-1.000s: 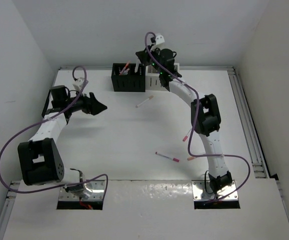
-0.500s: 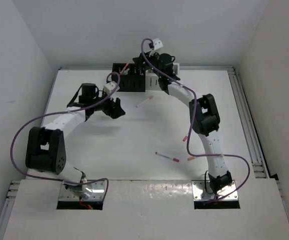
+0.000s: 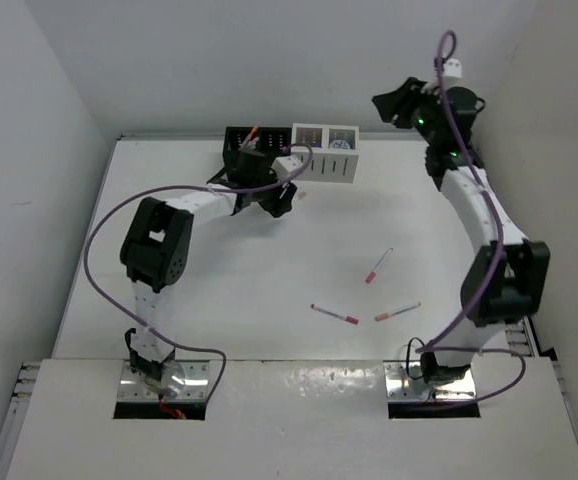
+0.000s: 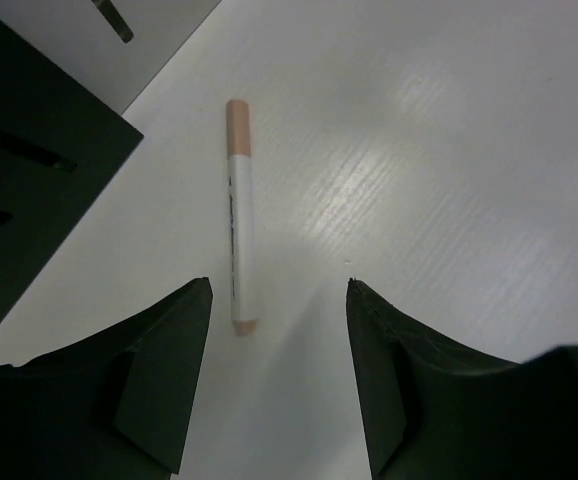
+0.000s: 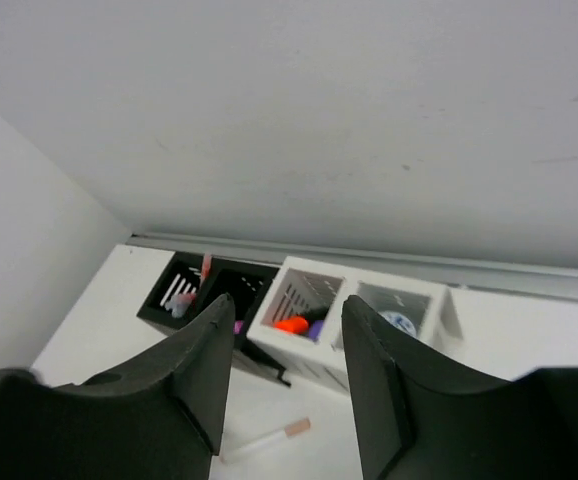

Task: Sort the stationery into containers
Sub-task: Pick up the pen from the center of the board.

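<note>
A white pen with a peach cap [image 4: 237,215] lies on the table just ahead of my left gripper [image 4: 279,285], which is open and empty, low over the table. The pen's near end sits by the left fingertip [image 4: 194,300]. In the top view the left gripper [image 3: 281,197] is in front of the black container [image 3: 241,150]. My right gripper [image 5: 287,305] is open and empty, raised high at the back right [image 3: 391,105]. The white container [image 5: 319,345] holds an orange highlighter [image 5: 291,324] and a white jar [image 5: 399,322]. A pink pen [image 5: 206,266] stands in the black container [image 5: 184,290].
Three loose pens lie at the front right of the table: a red-tipped one [image 3: 378,264], a pink one [image 3: 334,314] and an orange one [image 3: 397,311]. The black container's wall [image 4: 19,170] is close on the left of my left gripper. Walls enclose the table at the back and sides.
My left arm swung right, up to the pen in front of the black container, its jaws narrowing. My right gripper opened over the containers, then pulled up and far to the right.
</note>
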`<state>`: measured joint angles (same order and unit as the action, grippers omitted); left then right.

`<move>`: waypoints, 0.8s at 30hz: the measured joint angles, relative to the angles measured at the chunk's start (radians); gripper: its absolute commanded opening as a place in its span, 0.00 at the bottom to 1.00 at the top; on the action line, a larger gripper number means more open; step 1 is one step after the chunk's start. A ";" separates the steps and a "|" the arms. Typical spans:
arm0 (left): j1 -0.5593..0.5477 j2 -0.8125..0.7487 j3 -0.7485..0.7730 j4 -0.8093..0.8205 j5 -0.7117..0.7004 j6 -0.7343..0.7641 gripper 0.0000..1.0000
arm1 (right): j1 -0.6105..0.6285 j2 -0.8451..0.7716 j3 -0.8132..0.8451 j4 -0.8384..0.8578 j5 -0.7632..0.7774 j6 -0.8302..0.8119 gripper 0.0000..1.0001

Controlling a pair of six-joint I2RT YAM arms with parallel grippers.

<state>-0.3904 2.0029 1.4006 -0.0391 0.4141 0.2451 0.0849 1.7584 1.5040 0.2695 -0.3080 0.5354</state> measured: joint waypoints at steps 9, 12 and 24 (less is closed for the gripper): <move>-0.036 0.235 0.213 -0.092 -0.177 0.009 0.57 | -0.123 -0.246 -0.297 -0.070 -0.135 0.048 0.43; -0.036 0.258 0.259 -0.119 -0.207 0.008 0.51 | -0.139 -0.246 -0.334 -0.109 -0.160 0.065 0.40; -0.063 0.231 0.256 -0.259 -0.212 0.064 0.09 | -0.139 -0.248 -0.331 -0.143 -0.228 0.082 0.35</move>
<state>-0.4534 2.2337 1.6562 -0.2981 0.2016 0.3088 -0.0544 1.5101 1.1728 0.1261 -0.5358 0.6178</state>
